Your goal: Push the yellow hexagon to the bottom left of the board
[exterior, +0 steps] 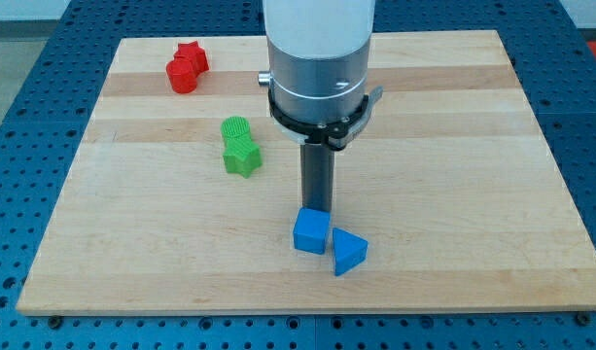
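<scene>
No yellow hexagon shows anywhere in the camera view; the arm's wide body hides part of the board's top middle. My dark rod comes down at the board's middle. My tip sits right at the top edge of a blue cube, on its far side, touching or nearly touching it. A blue triangular block lies against the cube's lower right.
A red star and a red cylinder sit together at the board's top left. A green cylinder and a green star sit left of my rod. The wooden board lies on a blue perforated table.
</scene>
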Controlling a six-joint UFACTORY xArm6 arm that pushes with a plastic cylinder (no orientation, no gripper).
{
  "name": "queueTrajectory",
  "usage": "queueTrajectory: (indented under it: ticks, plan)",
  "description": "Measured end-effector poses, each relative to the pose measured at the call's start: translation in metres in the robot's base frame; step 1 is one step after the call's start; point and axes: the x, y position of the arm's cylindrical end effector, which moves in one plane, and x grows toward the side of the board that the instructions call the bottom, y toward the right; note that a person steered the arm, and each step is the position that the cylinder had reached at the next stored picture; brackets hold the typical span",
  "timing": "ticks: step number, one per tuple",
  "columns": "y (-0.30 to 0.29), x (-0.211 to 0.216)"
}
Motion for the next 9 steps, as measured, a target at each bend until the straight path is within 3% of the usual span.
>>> queueTrajectory:
  ticks: [5, 7, 9]
  plan:
    - [0.002, 0.019]
    - [0.008, -0.028]
    - [0.084, -0.103]
